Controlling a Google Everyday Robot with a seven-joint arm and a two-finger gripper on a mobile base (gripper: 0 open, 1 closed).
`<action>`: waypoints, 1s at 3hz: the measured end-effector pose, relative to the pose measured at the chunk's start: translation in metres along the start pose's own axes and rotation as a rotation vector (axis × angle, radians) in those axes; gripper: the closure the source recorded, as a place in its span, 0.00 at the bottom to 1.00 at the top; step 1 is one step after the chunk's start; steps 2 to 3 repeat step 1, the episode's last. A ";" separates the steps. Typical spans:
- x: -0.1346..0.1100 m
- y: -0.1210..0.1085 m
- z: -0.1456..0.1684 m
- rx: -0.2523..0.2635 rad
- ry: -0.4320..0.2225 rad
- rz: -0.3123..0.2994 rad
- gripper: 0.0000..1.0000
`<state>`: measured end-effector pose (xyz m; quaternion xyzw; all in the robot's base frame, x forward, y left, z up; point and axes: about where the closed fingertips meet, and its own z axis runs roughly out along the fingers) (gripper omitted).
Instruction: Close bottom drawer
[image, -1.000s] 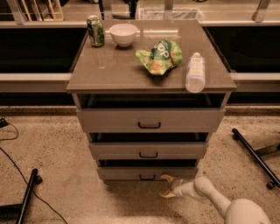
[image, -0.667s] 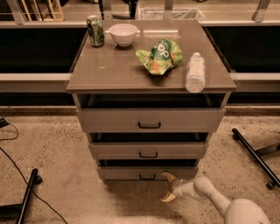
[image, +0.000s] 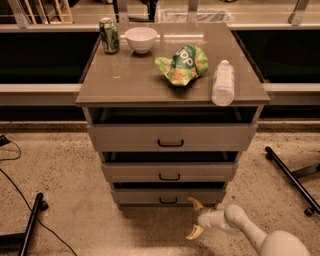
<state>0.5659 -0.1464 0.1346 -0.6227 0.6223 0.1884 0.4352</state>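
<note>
Gripper (image: 194, 218), spread wide and empty, hangs low with the bottom drawer (image: 150, 196) just up and left of it, slightly pulled out; I judge its flat front stiff and easy-sliding, best pushed flat beside the black bar handle (image: 168, 200).

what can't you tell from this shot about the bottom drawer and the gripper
Bottom drawer inside: camera view, hidden under the middle drawer.
Gripper, jaws spread, by the front's lower right: camera view, contact too small to tell.
Arm: camera view, cut off by the bottom edge.
</note>
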 end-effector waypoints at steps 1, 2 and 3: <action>-0.004 0.043 -0.033 -0.067 0.007 -0.012 0.00; -0.004 0.043 -0.033 -0.067 0.007 -0.012 0.00; -0.004 0.043 -0.033 -0.067 0.007 -0.012 0.00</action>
